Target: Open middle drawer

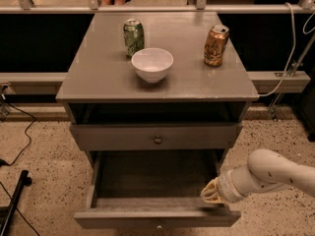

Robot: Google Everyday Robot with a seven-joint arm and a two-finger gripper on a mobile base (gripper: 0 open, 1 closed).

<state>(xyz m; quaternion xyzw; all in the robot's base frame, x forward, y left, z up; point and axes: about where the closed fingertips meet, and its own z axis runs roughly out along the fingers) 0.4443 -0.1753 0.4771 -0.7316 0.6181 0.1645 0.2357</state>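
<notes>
Grey middle drawer (pixel 123 218) sits pulled far out, bottom centre of frame. Arm's gripper (pixel 210 191) is lower right, at drawer's front-right corner by the rim; clenched or released, can't tell. Risk: more pull could yank it off its runners, or jolt cabinet (pixel 98 77) & tip green can (pixel 133 37), gold can (pixel 216 44), white bowl (pixel 152 64).

Middle drawer (pixel 153 186): grey wood, pulled well out of the cabinet, sitting level. Shallow box body exposed from above. Plain flat front at lower edge of view, with small round metal knob (pixel 158 226) centred. End effector (pixel 210 192) sits at the drawer's right front corner, just behind the front panel.
</notes>
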